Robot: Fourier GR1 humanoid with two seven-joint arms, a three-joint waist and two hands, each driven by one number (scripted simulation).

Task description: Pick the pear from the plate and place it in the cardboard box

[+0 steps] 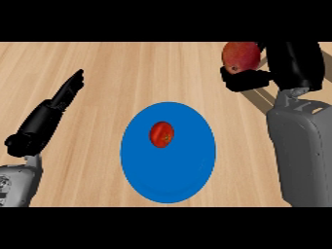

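Observation:
A reddish-orange pear is up at the view's top right, lifted off the counter, with my right hand shut on it. Black fingers curl under the fruit and the palm hides its right side. The blue plate lies in the middle of the wooden counter, well to the lower left of that hand. My left hand rests open at the left, fingers straight and pointing up, apart from the plate. Parts of the cardboard box show at the right, behind my right hand and forearm.
A small red tomato sits on the plate, a little above its centre. My grey right forearm stands just right of the plate. Bare wooden counter stretches between the two hands.

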